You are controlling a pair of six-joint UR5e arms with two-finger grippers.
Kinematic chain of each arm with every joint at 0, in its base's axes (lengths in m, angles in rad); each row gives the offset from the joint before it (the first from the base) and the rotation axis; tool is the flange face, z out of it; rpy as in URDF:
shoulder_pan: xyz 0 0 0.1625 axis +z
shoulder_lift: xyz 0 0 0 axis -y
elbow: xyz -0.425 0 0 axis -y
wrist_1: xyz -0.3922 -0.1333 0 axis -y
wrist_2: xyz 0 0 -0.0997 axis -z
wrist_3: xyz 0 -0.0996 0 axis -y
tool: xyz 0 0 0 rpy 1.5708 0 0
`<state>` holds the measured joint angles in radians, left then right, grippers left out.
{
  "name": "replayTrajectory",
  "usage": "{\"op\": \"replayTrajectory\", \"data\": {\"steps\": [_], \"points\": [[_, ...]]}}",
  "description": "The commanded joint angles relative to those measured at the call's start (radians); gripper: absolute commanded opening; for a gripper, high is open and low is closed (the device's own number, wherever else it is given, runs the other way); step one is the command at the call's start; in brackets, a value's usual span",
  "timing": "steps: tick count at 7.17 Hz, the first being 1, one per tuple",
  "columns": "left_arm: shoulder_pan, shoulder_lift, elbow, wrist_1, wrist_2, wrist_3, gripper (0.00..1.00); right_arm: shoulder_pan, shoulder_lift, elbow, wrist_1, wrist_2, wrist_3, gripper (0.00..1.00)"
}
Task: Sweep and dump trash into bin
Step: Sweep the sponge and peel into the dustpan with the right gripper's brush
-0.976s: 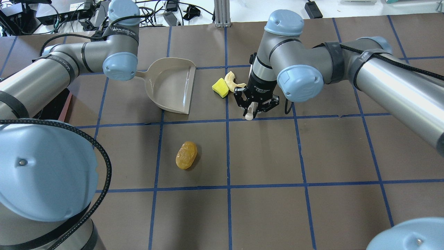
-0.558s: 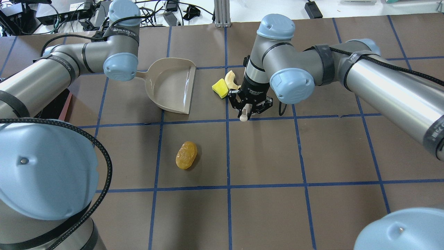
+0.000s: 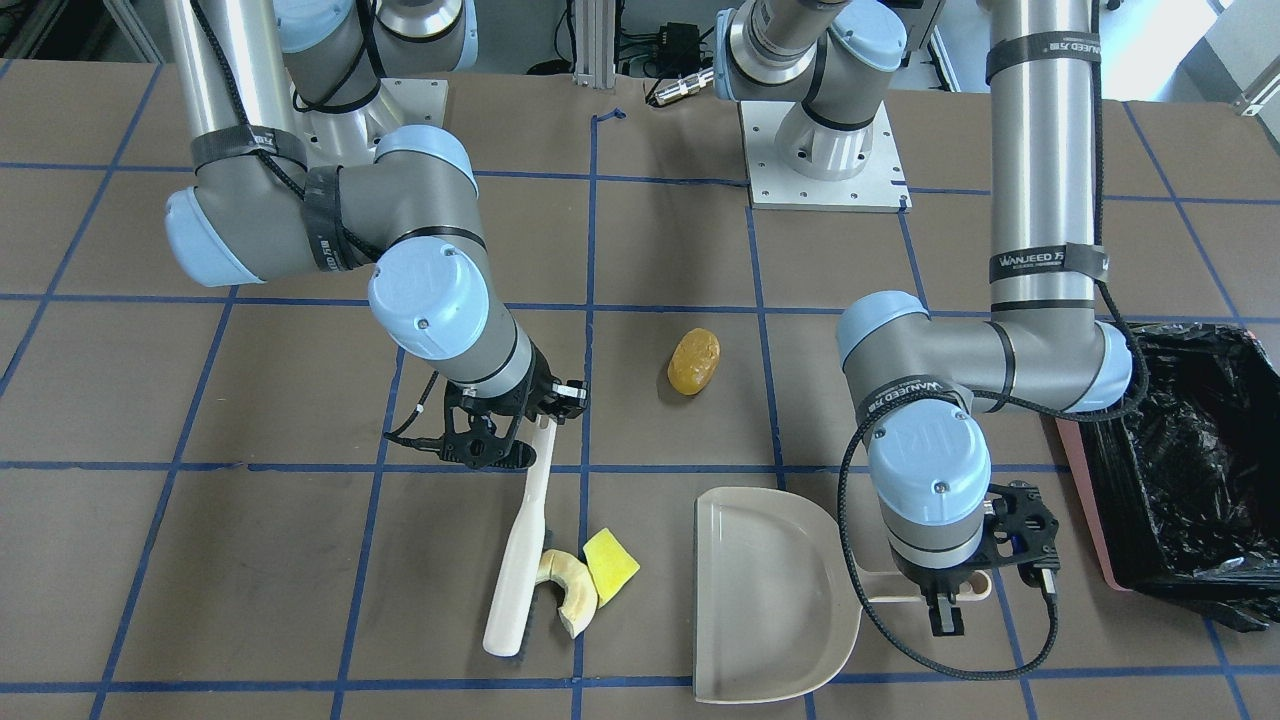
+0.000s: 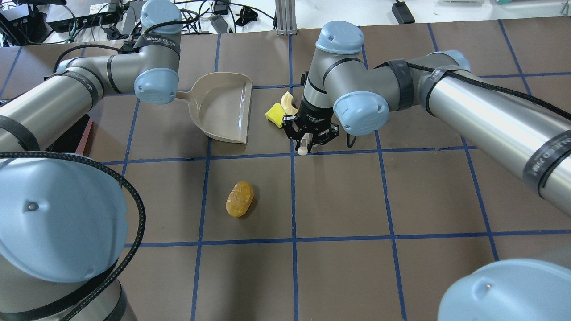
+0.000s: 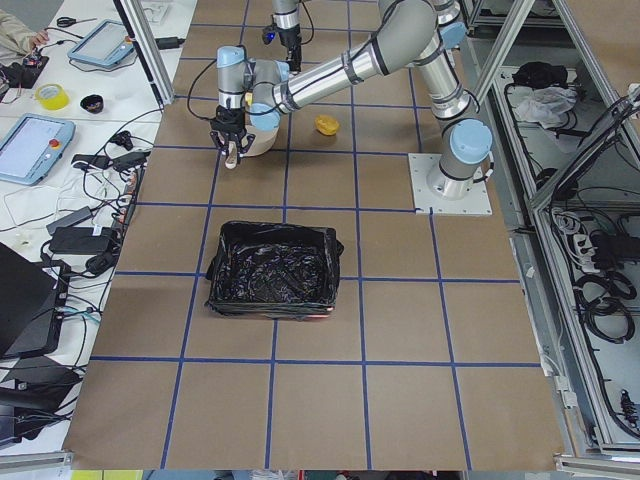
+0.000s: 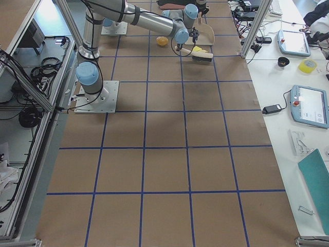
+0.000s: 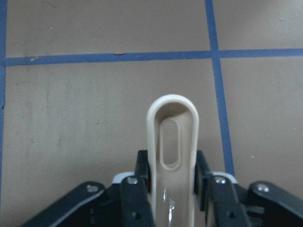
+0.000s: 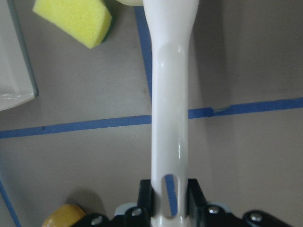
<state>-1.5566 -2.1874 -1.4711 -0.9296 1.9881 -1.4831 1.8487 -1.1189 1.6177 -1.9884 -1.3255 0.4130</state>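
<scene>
My right gripper (image 3: 545, 415) is shut on the handle of a cream hand brush (image 3: 520, 560), whose head rests on the table. The pale crescent slice (image 3: 572, 595) touches the brush head, and the yellow-green wedge (image 3: 610, 565) lies against the crescent. The beige dustpan (image 3: 770, 590) lies flat just beyond them, mouth toward them. My left gripper (image 3: 950, 590) is shut on the dustpan handle (image 7: 173, 142). The golden-brown oval (image 4: 239, 198) lies alone, nearer the robot. The pink bin (image 3: 1085, 490) with its black bag stands on my left side, to the left of the dustpan.
The table is brown with a blue tape grid. The right wrist view shows the brush handle (image 8: 169, 118), the wedge (image 8: 75, 21) and the dustpan's lip (image 8: 14, 61). Two arm bases stand at the robot's edge of the table. Cables and tablets lie beyond the far edge.
My right arm has moved toward the dustpan with the brush, pushing the yellow-green wedge and the crescent closer to the dustpan's mouth. The dustpan and the golden-brown oval have stayed put.
</scene>
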Motion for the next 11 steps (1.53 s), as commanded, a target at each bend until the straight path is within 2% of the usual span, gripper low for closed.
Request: {"op": "replayTrajectory", "data": {"steps": [1,2,4,6,7,8,9,10,11], "points": [[-0.003,0.000,0.000,0.000,0.000,-0.003,0.00,0.058,0.051,-0.034,-0.074,0.002,0.017,0.00],[-0.008,0.001,0.000,0.000,0.001,-0.005,0.00,0.060,0.066,-0.036,-0.146,0.055,0.013,0.00],[-0.013,0.011,-0.002,-0.009,0.001,-0.005,0.00,0.060,0.077,-0.042,-0.161,0.136,0.023,0.00],[-0.014,0.006,-0.002,-0.008,0.001,-0.003,0.00,0.060,0.109,-0.125,-0.171,0.262,0.190,0.00],[-0.014,0.009,-0.003,-0.008,0.001,-0.003,0.00,0.060,0.129,-0.168,-0.170,0.278,0.231,0.00],[-0.014,0.009,-0.006,-0.008,0.000,-0.003,0.00,0.058,0.132,-0.189,-0.158,0.261,0.231,0.00],[-0.014,0.011,-0.008,-0.008,-0.002,-0.003,0.00,0.054,0.125,-0.205,-0.107,0.174,0.210,0.00],[-0.013,0.012,-0.009,-0.008,-0.008,-0.003,0.00,0.053,0.104,-0.225,0.008,0.016,0.145,0.00],[-0.013,0.018,-0.009,0.000,-0.008,0.004,0.00,0.053,0.087,-0.223,0.084,-0.097,0.060,0.00]]}}
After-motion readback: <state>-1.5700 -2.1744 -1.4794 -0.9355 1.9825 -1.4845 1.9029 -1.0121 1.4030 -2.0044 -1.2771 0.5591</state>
